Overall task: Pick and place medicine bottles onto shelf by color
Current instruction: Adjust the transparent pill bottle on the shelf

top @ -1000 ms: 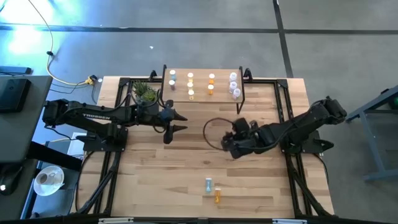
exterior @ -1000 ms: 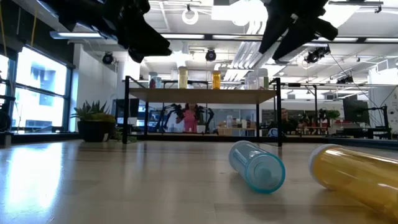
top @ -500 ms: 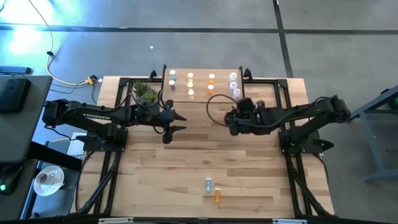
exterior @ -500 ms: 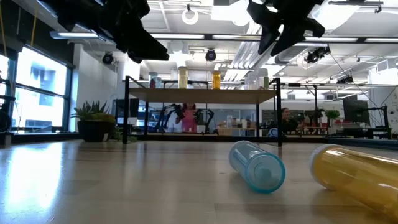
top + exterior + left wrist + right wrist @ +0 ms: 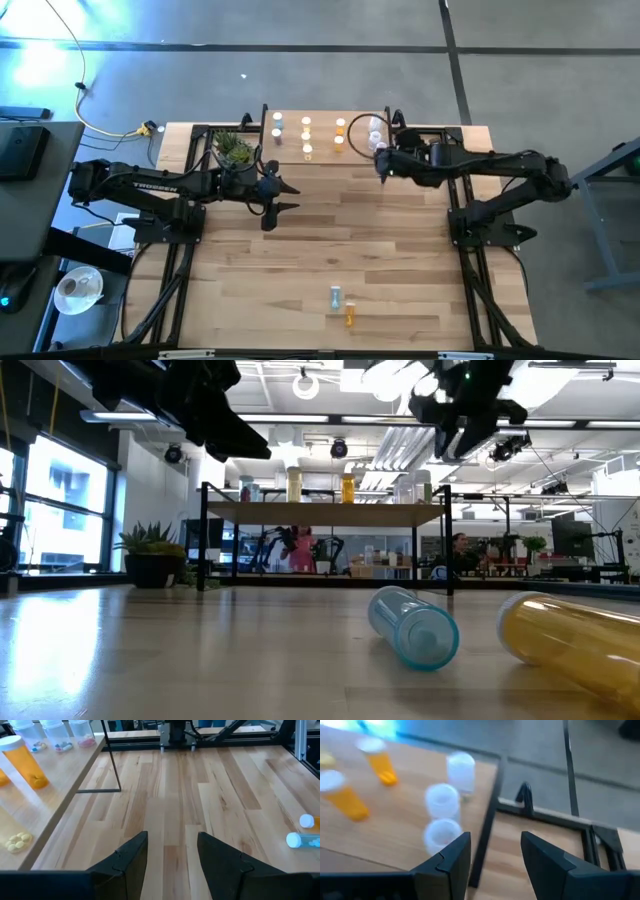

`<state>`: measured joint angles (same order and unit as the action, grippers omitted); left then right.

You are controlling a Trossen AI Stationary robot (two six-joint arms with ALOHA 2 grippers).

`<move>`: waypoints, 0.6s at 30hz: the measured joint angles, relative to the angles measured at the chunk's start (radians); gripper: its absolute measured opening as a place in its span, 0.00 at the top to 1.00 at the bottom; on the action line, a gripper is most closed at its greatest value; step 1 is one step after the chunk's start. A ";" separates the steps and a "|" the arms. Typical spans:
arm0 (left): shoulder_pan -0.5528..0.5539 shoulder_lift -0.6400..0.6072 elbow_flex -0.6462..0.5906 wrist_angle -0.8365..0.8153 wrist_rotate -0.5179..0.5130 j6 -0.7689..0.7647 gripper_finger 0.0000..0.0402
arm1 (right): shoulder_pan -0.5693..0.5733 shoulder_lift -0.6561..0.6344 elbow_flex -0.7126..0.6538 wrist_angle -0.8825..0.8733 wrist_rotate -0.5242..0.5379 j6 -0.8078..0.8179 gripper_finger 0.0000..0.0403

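The shelf (image 5: 322, 140) stands at the table's far edge. On it, from left to right, stand blue (image 5: 277, 126), yellow (image 5: 306, 137), orange (image 5: 340, 133) and clear (image 5: 375, 126) bottles. A blue bottle (image 5: 337, 296) and an orange bottle (image 5: 350, 316) lie on their sides near the table's front edge, and both show in the low view (image 5: 412, 626). My right gripper (image 5: 381, 165) hovers open and empty at the shelf's right end, beside the clear bottles (image 5: 442, 800). My left gripper (image 5: 292, 197) hovers open and empty over the table's middle left (image 5: 170, 860).
A small green potted plant (image 5: 232, 148) stands just left of the shelf, behind my left arm. The shelf's black leg and frame edge (image 5: 487, 835) lie right before my right fingers. Bare wood stretches between the shelf and the two lying bottles.
My right gripper has travelled from the middle of the table toward the far edge, stretching its arm out, and now hovers at the shelf's right end. The bottles have not moved.
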<state>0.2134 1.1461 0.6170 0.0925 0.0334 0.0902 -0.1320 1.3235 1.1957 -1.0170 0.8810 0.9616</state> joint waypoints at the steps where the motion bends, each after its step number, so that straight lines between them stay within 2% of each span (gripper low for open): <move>1: 0.000 0.000 0.000 -0.001 0.000 0.000 0.59 | -0.022 0.002 0.000 -0.005 -0.031 -0.002 0.59; 9: 0.000 0.000 0.000 -0.020 -0.001 0.000 0.59 | -0.112 0.013 0.000 -0.007 -0.127 -0.038 0.59; 18: 0.000 0.000 0.000 -0.021 -0.003 0.000 0.59 | -0.124 0.013 0.000 0.019 -0.205 -0.054 0.59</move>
<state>0.2134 1.1461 0.6174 0.0712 0.0300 0.0906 -0.2562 1.3361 1.1957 -0.9976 0.6757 0.9072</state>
